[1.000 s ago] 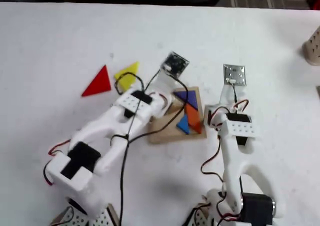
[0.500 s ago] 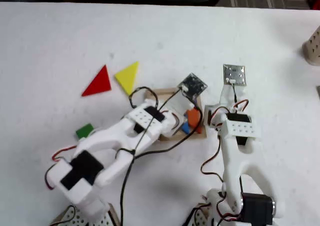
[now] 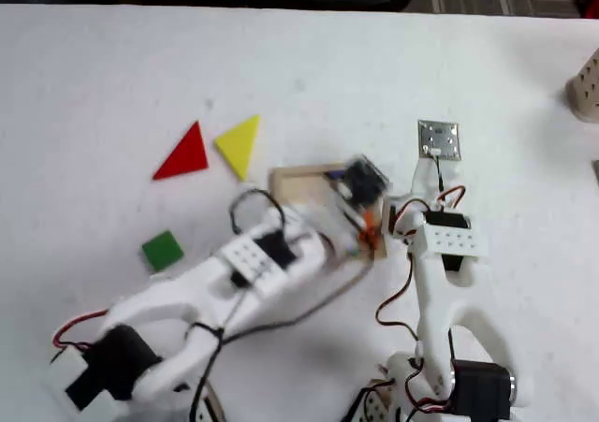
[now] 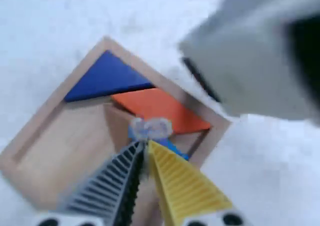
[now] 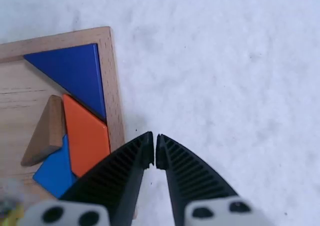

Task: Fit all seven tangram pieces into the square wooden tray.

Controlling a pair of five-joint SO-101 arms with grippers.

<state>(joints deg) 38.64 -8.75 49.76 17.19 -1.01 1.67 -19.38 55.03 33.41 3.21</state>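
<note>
The square wooden tray (image 3: 298, 181) lies mid-table and holds a large blue triangle (image 5: 75, 70), an orange parallelogram (image 5: 88, 136), a small blue triangle (image 5: 52, 172) and a wood-coloured triangle (image 5: 42, 133). A red triangle (image 3: 182, 152), a yellow triangle (image 3: 239, 141) and a green square (image 3: 162, 250) lie on the table to the tray's left. My left gripper (image 4: 145, 145) hangs shut over the tray, its tips above the small blue triangle (image 4: 172, 148) beside the orange parallelogram (image 4: 160, 108). My right gripper (image 5: 155, 148) is shut over bare table just off the tray's right edge (image 5: 116, 95).
The left arm (image 3: 253, 258) stretches from the front left across the tray's near side. The right arm (image 3: 447, 240) stands close on the tray's right. A pale perforated object (image 3: 587, 87) sits at the far right edge. White table lies open behind the tray.
My left arm swung from beside the yellow triangle rightward over the tray and drew back toward the front, uncovering the green square. The right arm stayed still.
</note>
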